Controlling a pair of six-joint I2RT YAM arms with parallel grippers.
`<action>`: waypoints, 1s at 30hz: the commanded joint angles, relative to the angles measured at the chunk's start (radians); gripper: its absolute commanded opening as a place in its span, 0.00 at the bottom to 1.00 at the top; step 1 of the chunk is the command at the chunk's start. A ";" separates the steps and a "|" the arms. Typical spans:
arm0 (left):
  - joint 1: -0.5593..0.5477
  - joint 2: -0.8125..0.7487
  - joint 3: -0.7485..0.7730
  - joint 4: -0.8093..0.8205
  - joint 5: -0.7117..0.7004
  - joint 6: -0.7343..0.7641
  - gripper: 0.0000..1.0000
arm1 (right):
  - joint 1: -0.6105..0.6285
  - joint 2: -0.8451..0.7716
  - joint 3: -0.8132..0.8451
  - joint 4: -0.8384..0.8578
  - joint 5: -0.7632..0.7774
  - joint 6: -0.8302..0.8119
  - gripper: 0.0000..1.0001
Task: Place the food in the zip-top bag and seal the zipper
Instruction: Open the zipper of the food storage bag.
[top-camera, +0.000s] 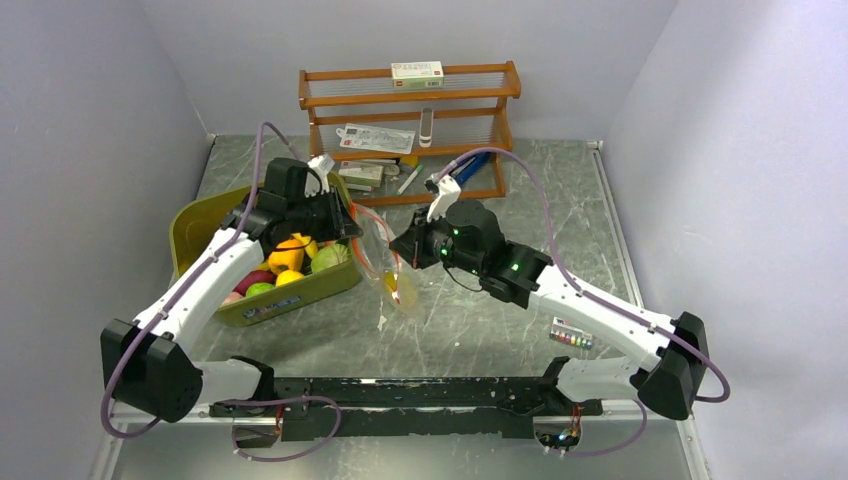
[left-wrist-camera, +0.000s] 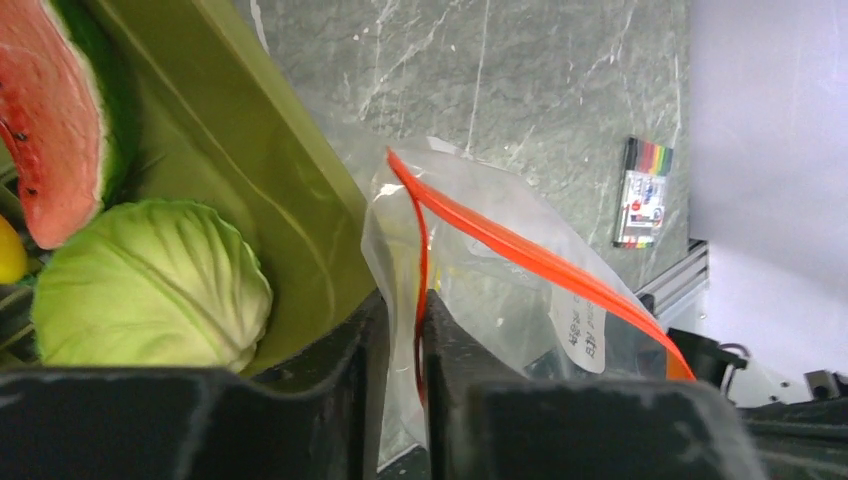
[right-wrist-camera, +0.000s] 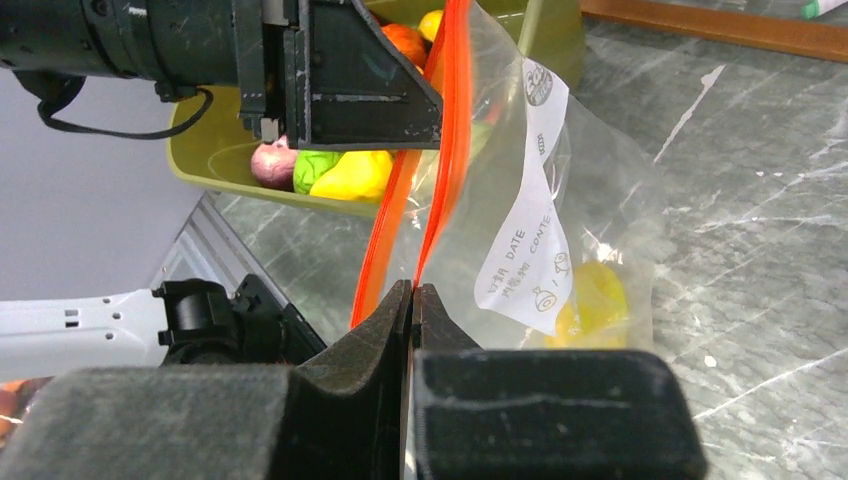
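**Legible print: one item only, on the zip-top bag (right-wrist-camera: 610, 190)**

White write-on panel (right-wrist-camera: 522, 268) on the bag's clear face, right wrist view: "DATE", and beneath it "CONTE", the word cut off at the panel's edge. Small drawn figures below it, not readable. Round stamp (right-wrist-camera: 537, 82) above the panel: lettering too small to read. Same panel (left-wrist-camera: 578, 328), left wrist view: print runs sideways, illegible. Box (top-camera: 417, 71) on top of the wooden rack (top-camera: 350, 75): red and green print, unreadable. Flat packet (top-camera: 375, 137) on a rack shelf: dark print, unreadable. Pack of markers (left-wrist-camera: 641, 193): label too small to read.
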 joint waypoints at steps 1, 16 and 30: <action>-0.004 -0.050 0.021 0.045 0.019 -0.011 0.09 | -0.003 0.032 0.077 -0.074 0.001 -0.006 0.05; -0.004 -0.116 -0.042 0.139 0.075 -0.130 0.07 | -0.001 0.137 0.340 -0.355 0.087 -0.071 0.35; -0.006 -0.130 -0.054 0.151 0.092 -0.138 0.07 | 0.031 0.207 0.322 -0.303 0.117 -0.079 0.39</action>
